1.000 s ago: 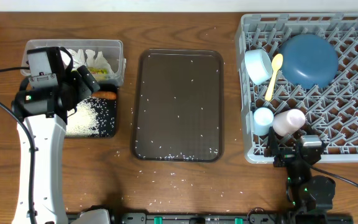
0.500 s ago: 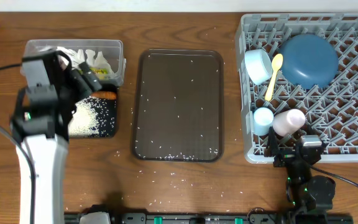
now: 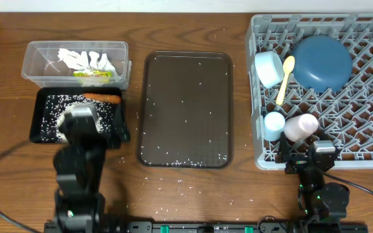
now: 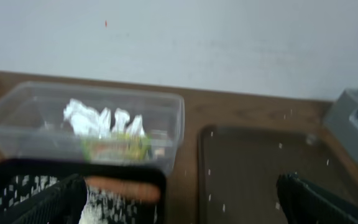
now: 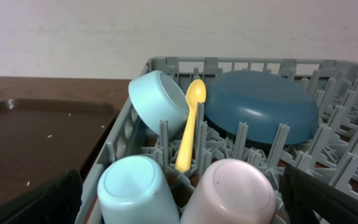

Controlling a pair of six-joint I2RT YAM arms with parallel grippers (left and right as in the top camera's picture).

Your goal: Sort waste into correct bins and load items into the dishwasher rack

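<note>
The clear tub (image 3: pixel 37 59) holds white tissue (image 3: pixel 76 59) and the yellow-green wrapper (image 3: pixel 92 74). The black tray (image 3: pixel 35 123) in front of it holds rice (image 3: pixel 60 107) and the orange stick (image 3: pixel 102 98). My left gripper (image 3: pixel 90 126) is open and empty, well above the black tray; it also shows in the left wrist view (image 4: pixel 185 208). The rack (image 3: pixel 368 139) holds the dark-blue bowl (image 3: pixel 321 63), light-blue bowl (image 3: pixel 269 68), yellow spoon (image 3: pixel 285 79), blue cup (image 3: pixel 274 123) and pink cup (image 3: pixel 301 125). My right gripper (image 3: pixel 306 160) is open and empty at the rack's front edge.
A dark brown serving tray (image 3: pixel 186 110) lies in the middle with loose rice grains scattered on it. More grains lie on the wooden table in front of it (image 3: pixel 173 188). A white wall stands behind the table.
My left arm has pulled back from over the tub, uncovering it, but is still over the black tray. The right arm has not moved.
</note>
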